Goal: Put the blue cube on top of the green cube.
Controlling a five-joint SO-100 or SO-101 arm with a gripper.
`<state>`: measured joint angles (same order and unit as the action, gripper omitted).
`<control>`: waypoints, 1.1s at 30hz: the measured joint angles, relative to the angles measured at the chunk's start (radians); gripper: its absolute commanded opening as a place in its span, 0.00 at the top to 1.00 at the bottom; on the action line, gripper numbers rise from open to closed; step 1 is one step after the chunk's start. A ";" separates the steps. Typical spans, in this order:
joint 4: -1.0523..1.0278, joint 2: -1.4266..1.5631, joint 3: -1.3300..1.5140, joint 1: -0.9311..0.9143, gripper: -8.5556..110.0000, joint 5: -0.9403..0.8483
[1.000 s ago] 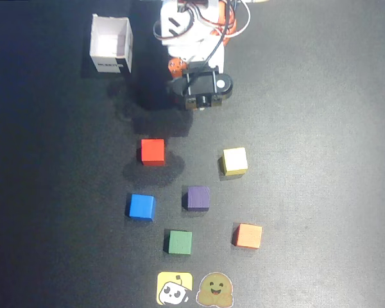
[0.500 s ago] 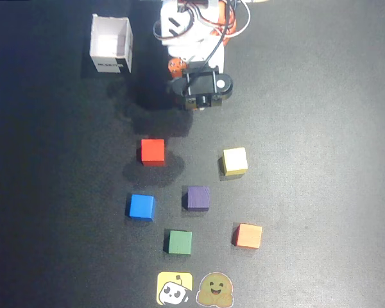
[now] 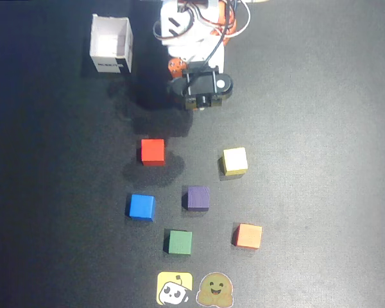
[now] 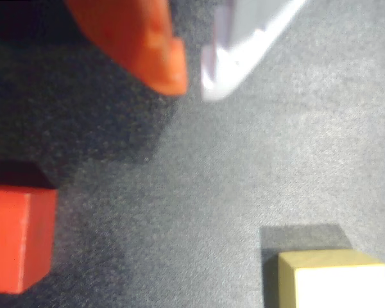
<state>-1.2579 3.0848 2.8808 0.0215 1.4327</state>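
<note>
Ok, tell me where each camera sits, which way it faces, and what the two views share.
Overhead view: fixed above the mat, looking straight down; it shows the arm at the top edge, the white box and six cubes, among them the blue cube and green cube.
Wrist view: rides on the arm, looking down past the claw at the mat; an orange finger and a white one enter from the top.
Shared: the red cube and the yellow cube.
</note>
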 measured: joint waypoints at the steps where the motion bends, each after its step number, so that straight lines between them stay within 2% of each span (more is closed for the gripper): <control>1: 0.000 0.000 0.000 0.000 0.92 0.000; 5: 0.000 0.000 0.000 0.000 0.92 0.000; 8: 0.000 0.000 0.000 0.000 0.88 0.000; 33: 0.006 -0.009 0.000 0.021 0.82 0.074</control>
<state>-1.2517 3.0756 2.8808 0.0430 1.5064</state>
